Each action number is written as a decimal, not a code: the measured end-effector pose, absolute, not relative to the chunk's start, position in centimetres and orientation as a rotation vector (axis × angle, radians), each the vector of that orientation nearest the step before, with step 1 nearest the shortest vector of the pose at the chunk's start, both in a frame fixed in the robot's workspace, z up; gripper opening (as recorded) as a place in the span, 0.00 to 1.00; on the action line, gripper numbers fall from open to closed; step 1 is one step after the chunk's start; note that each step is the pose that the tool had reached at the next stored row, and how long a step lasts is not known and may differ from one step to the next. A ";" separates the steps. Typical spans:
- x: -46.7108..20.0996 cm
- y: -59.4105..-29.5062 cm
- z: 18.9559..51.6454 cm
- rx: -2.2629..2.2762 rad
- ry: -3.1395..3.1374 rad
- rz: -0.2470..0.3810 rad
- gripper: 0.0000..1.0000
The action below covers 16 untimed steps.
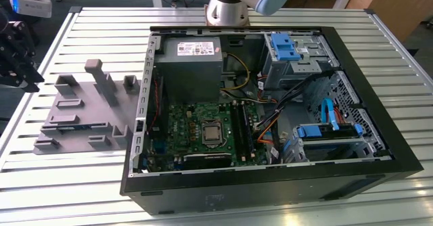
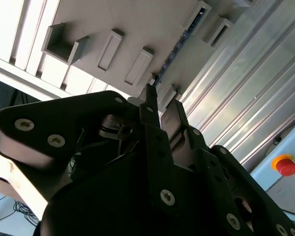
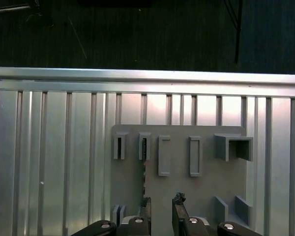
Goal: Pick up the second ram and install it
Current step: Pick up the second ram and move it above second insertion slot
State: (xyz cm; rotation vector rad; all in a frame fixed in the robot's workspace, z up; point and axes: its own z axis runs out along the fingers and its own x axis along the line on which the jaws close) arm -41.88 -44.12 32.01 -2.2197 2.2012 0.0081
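first wrist view: my hand (image 3: 162, 204) is open, fingers apart with bare grey showing between them, gripping nothing. the second ram (image 3: 144, 177) shows edge-on as a thin dark strip standing in the grey holder plate (image 3: 206, 196). it lines up with one finger more than with the gap, and i can't tell if they touch. the plate lies flat on the slatted metal worktop (image 3: 54, 147). past the worktop's edge is dark floor with a few cables.

second wrist view: the hand is well above the same plate, fingertips just short of the stick's near end. the ram runs away from me along the plate. a red button (image 2: 285, 165) sits off beside the worktop.

exterior view: the open pc case (image 1: 271, 185) lies on its side, well apart from the ram, with the holder plate just beside it on the exterior view's left. the motherboard (image 1: 196, 129) is exposed, and the long black memory slots (image 1: 242, 129) are near its middle. i can't tell whether any slot is filled. wooden furniture stands behind the worktop.

my judgement: early stage. the pick isn't made yet, so the lift, carry and seating are all left.
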 end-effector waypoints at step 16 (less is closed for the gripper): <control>-41.9 -44.3 29.5 -2.208 2.214 0.008 0.31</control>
